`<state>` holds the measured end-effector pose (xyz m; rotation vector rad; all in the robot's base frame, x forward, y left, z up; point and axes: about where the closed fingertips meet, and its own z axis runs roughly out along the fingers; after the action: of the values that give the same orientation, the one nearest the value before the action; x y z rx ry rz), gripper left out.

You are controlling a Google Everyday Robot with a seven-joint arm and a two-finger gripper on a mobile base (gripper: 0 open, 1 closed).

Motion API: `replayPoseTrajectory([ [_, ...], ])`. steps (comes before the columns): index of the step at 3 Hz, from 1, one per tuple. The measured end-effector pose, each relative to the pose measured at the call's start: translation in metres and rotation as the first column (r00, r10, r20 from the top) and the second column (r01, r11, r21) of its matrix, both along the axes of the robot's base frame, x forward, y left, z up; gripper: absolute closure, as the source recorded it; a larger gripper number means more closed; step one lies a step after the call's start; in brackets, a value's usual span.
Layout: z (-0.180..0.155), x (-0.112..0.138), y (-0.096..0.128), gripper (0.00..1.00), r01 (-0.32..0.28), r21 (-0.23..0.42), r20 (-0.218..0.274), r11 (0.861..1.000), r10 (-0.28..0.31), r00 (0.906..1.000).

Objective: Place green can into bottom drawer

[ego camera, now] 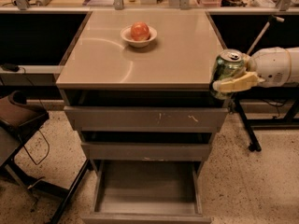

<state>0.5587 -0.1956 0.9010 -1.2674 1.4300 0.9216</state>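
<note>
Clamping the small green-and-white aluminium soda can (227, 65) between its cream-coloured fingers (237, 83), the robot's two-finger gripper (226, 80) hangs just off the front right corner of the grey metal three-drawer cabinet (145, 120), about level with the cabinet's tan top. The can stands upright in the grasp, silver lid and pull tab facing up, its long axis vertical. The white arm reaches in from the cabinet's right side.

The deep grey bottom drawer (147, 188) is pulled out at the foot of the cabinet, with its flat floor showing. It lies below the can and toward the cabinet's left, well apart from it. The two drawers above it are only slightly out, so their fronts sit behind the open one.

My judgement is that the carry is still under way and the lowering is yet to come. The coming move likely calls for a descent in front of the cabinet with a shift toward its middle, keeping the can upright.

A white bowl holding a red apple (139, 33) sits toward the back of the cabinet's top, well apart from the gripper.
</note>
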Motion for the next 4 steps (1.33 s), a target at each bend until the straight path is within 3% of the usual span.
replayPoseTrajectory([
  [1, -0.055, -0.003, -0.005, 1.0, 0.091, 0.029, 0.048, 0.995, -0.093, 0.9945],
  [2, -0.157, -0.017, -0.008, 1.0, 0.171, 0.028, 0.089, 0.985, -0.173, 0.9808],
  [3, -0.29, -0.037, 0.014, 1.0, 0.223, -0.008, -0.014, 0.975, -0.223, 0.9746],
  [4, -0.396, -0.047, 0.031, 1.0, 0.281, -0.058, -0.149, 0.958, -0.287, 0.9465],
])
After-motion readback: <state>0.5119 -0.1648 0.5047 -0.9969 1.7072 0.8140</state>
